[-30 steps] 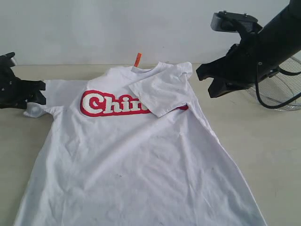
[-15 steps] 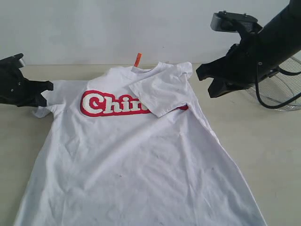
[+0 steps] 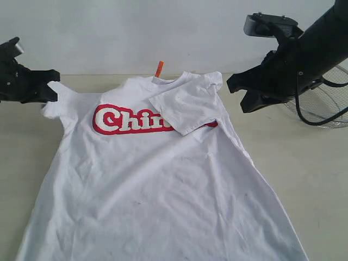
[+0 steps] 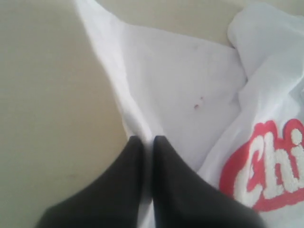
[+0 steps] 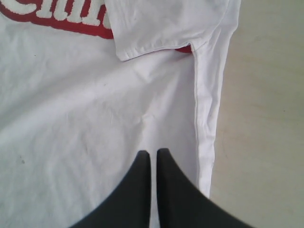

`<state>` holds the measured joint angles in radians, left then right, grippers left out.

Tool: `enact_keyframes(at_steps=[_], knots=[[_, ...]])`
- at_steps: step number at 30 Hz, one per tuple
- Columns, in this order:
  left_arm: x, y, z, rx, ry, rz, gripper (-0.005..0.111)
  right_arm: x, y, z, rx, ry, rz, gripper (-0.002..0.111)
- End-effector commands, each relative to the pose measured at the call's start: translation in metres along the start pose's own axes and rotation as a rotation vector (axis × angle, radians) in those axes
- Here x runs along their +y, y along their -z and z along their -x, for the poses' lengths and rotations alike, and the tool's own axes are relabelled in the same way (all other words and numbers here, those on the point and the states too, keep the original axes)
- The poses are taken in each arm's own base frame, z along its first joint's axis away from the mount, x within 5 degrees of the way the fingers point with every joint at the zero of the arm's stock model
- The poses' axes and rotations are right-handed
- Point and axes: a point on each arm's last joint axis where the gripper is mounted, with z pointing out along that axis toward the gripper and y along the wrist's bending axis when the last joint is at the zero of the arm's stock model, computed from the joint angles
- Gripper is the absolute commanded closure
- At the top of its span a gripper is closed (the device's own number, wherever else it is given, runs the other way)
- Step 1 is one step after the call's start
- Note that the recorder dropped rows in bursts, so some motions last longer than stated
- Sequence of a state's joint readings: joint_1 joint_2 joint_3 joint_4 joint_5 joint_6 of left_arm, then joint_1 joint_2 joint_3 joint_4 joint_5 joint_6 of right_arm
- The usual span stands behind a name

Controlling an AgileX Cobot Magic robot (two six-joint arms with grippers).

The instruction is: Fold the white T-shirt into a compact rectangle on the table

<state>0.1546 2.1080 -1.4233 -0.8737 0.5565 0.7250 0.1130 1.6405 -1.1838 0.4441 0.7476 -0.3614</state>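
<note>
The white T-shirt (image 3: 157, 185) lies front up on the table (image 3: 304, 163), red-edged lettering (image 3: 130, 120) across its chest and an orange neck tag (image 3: 159, 68) at the collar. Its right sleeve (image 3: 187, 103) is folded in over the lettering. My left gripper (image 3: 50, 89) is shut on the left sleeve's edge (image 4: 137, 118) and holds it raised off the table. My right gripper (image 3: 244, 92) hovers shut above the shirt's right side, nothing between its fingers (image 5: 168, 164); the shirt's side hem (image 5: 206, 118) runs just beside them.
A round wire-mesh basket (image 3: 326, 103) stands at the far right behind my right arm. A pale wall rises behind the table. Bare table shows on both sides of the shirt.
My left gripper closed on the left sleeve's edge and lifted it up and slightly inward. The right arm stayed where it was.
</note>
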Motion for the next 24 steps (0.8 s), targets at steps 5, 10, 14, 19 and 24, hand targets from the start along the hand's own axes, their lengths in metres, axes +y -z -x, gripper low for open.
enact_keyframes(at_steps=[5,10,14,19,24], knots=[[-0.039,-0.002,-0.003,0.029,-0.054,-0.08,0.102,0.001,0.004,0.001,-0.023,0.006,0.003,0.108],[-0.071,-0.013,-0.008,0.026,-0.107,-0.101,0.102,0.001,0.004,0.001,-0.023,0.006,0.003,0.108],[-0.089,-0.019,-0.012,0.022,-0.119,-0.12,0.102,0.001,0.004,0.001,-0.019,0.006,0.004,0.108],[-0.101,-0.025,-0.016,0.022,-0.12,-0.134,0.102,0.001,0.004,0.0,-0.016,0.004,0.007,0.108],[-0.094,-0.043,-0.026,0.06,-0.08,-0.135,0.102,0.001,0.004,0.0,-0.016,0.003,0.008,0.108]])
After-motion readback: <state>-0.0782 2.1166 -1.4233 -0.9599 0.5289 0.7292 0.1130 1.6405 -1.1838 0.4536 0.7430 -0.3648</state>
